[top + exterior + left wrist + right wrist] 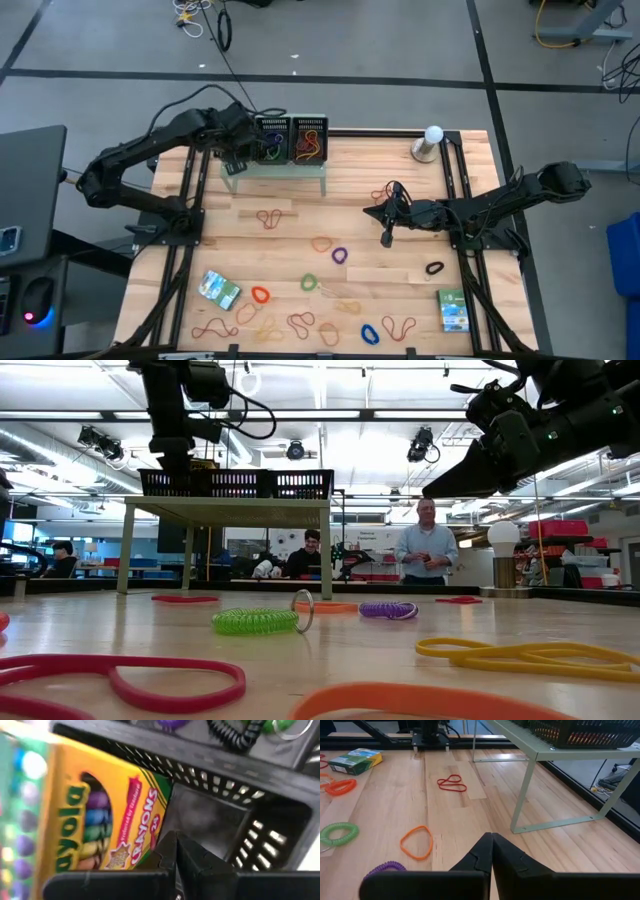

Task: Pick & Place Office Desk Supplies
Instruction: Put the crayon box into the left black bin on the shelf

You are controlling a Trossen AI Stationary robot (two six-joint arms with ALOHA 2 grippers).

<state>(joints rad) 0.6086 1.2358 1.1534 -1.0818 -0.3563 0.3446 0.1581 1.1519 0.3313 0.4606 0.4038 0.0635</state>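
Crayon box [107, 815] in black mesh tray [260, 827] (left gripper [175, 851] closed above)

closed left gripper [176, 851] beside crayon box [100, 815] in black tray [260, 785].

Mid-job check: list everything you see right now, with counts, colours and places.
crayon boxes: three, green-yellow; two on the table's near corners, one inside a mesh tray
rubber-band loops: many, mixed colours, scattered over the table
spiral coils: several, green, purple, blue; on the table and in trays
mesh trays: at least two, black, on the shelf
shelf: one, pale green, far middle
light bulb: one, white, far right
people: at least two, beyond the table
left gripper: fingers shut, in the tray beside the crayon box
right gripper: fingers shut, above mid-table
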